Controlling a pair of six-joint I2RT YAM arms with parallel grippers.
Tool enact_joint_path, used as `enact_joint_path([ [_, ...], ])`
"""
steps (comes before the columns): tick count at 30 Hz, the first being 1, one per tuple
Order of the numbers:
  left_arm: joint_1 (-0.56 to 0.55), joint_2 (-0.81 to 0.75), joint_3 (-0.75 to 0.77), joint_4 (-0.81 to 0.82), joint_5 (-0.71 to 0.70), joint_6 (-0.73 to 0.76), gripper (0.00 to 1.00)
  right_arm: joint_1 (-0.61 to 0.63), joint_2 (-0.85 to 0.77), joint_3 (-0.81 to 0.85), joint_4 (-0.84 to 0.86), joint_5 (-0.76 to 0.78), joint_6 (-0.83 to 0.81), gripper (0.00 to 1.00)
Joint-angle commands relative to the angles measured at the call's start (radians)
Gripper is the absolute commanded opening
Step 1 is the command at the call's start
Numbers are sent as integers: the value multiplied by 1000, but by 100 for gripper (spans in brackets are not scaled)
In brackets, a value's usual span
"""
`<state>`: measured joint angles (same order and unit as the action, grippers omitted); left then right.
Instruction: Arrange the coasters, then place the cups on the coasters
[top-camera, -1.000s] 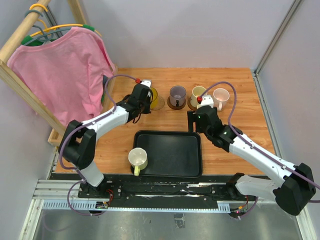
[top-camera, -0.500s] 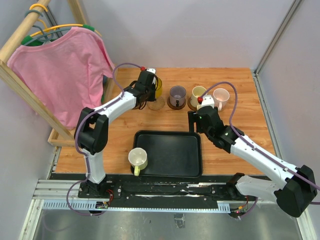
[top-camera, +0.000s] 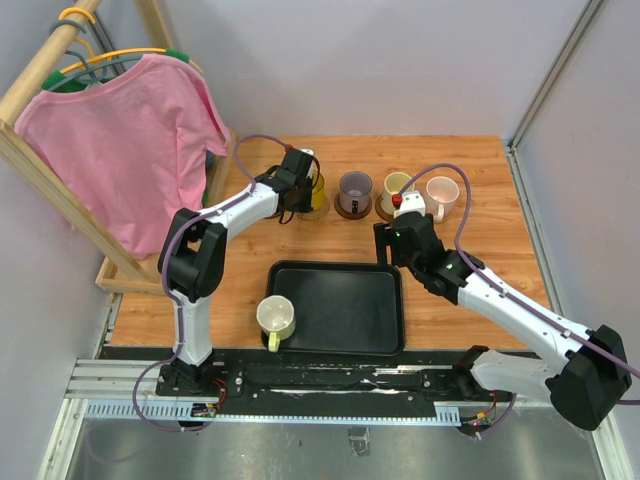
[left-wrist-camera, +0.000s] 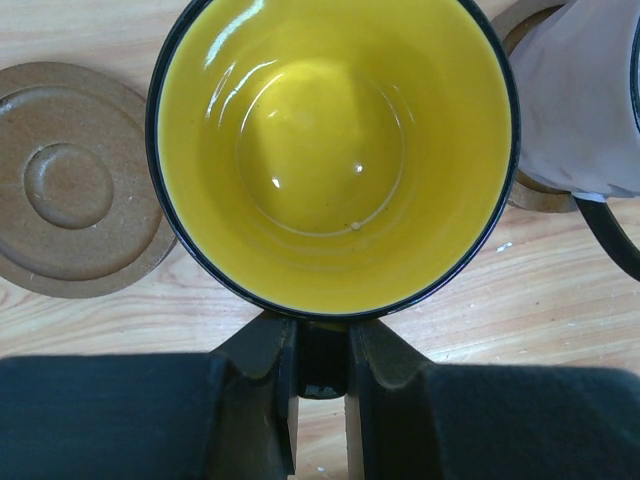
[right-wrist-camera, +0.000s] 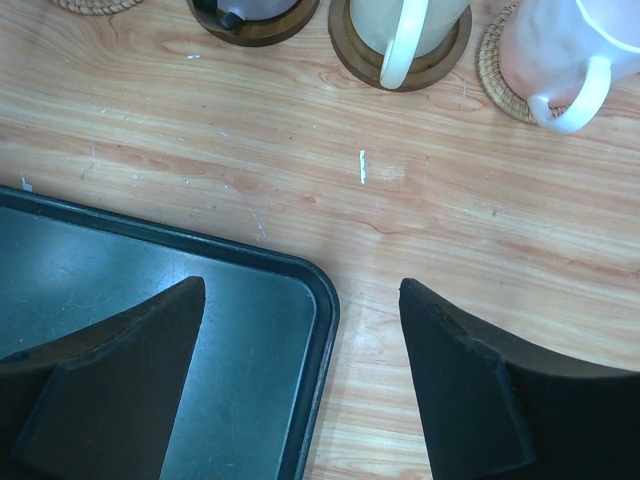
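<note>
Left wrist view alone: left gripper clamped on handle of bright yellow ceramic mug, beside bare brown ringed round coaster. Five mugs counted from above, three seated on coasters at wooden worktop's back. Right gripper jaws found apart over black rectangular tray's corner.

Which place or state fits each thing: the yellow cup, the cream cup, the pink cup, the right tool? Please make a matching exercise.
Things:
1. yellow cup
2. cream cup
3. pink cup
4. right tool

Places or states:
a. on a tan woven coaster
b. open, above a corner of the black tray
c. handle gripped by the left tool
d. on a dark brown coaster

Pairs: 1-c, 2-d, 3-a, 4-b
</note>
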<state>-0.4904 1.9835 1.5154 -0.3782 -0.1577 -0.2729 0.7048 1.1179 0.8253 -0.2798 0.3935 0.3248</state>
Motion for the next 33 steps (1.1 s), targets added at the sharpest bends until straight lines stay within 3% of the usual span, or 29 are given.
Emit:
enact_joint_path([
  [1,0,-15,19,67,9,-24,0,0,2,11,27,4,-13,80],
  [33,1,-17,-61,171,6,-47,1,-7,3,-2,29,-23,-4,80],
])
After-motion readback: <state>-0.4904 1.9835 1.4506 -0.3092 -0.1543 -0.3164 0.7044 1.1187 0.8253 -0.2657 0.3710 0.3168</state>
